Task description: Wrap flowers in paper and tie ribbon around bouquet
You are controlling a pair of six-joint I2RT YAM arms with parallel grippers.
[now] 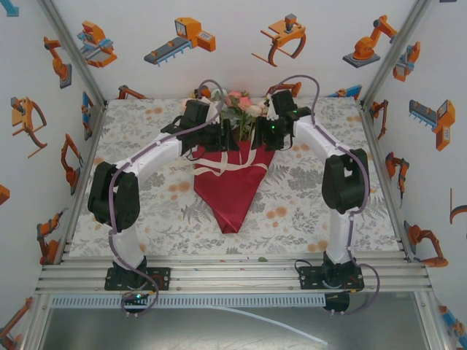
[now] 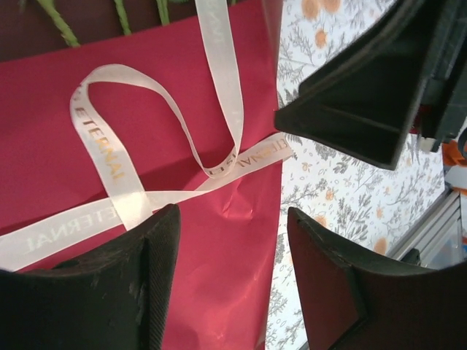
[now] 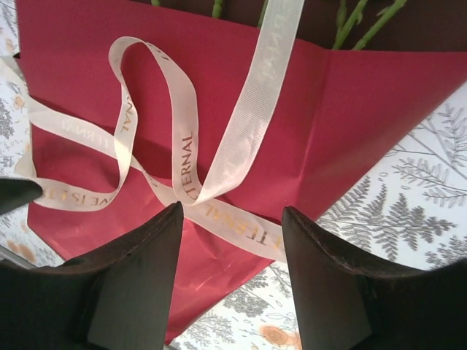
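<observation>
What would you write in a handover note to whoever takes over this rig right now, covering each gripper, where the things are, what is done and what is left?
Left gripper: open, empty, over the upper middle of the dark red paper.
Right gripper: open, with the ribbon crossing under its gap, apparently not pinched.
Flowers: in the paper cone mid-table, tip pointing toward the arm bases.
Ribbon: lies across the cone in loose, crossed loops.
Done: the wrapping.
Left: pull the ribbon snug and finish the tie.
</observation>
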